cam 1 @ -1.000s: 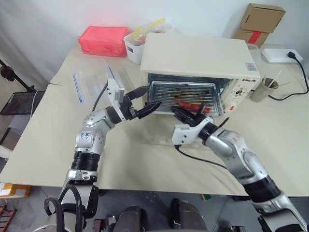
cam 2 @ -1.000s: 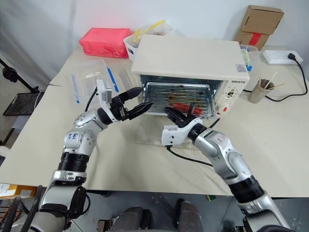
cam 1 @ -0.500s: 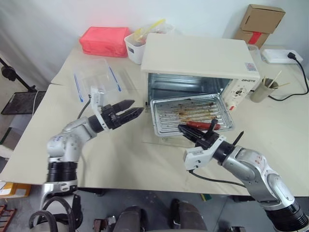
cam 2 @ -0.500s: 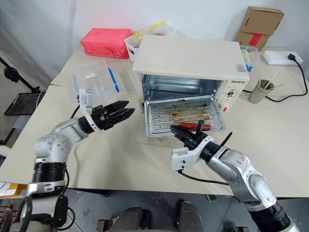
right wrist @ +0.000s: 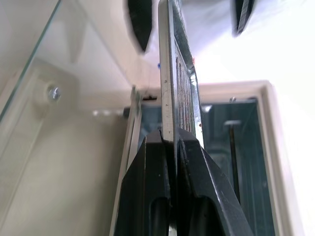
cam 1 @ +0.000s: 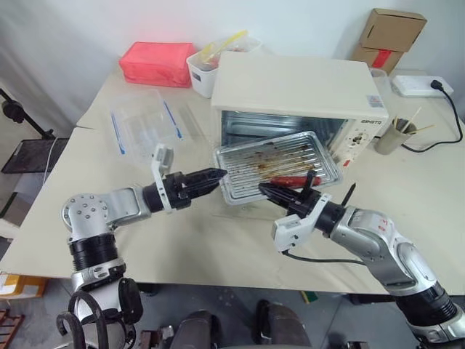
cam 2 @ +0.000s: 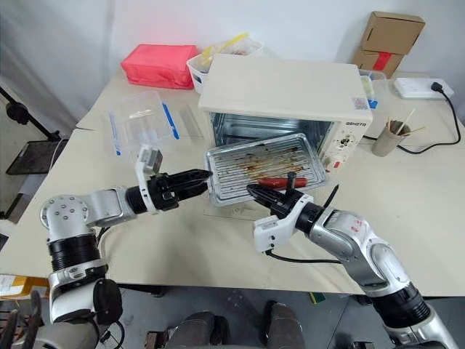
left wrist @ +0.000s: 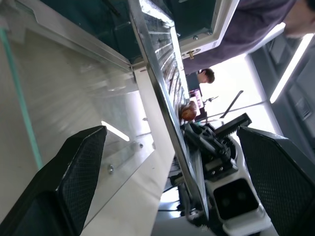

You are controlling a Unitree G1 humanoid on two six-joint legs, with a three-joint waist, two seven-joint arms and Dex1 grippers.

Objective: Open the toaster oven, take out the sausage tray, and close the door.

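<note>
While the door point(cam 1: 243, 209) lies open at centre frame, the right hand point(cam 1: 270, 193) pinches the sausage tray point(cam 1: 272, 163), drawn clear of the toaster oven point(cam 1: 298, 91); the left hand point(cam 1: 211, 177) gapes empty beside it. Setting down and closing remain.

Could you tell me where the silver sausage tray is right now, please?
In the head views, the shallow ribbed silver metal tray is held out in front of the cream-white toaster oven, its front rim clamped by the right gripper.

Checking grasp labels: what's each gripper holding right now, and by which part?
Right gripper is shut on the sausage tray, pinching its near rim. Left gripper is open with the tray's left edge between its fingers, holding nothing.
</note>
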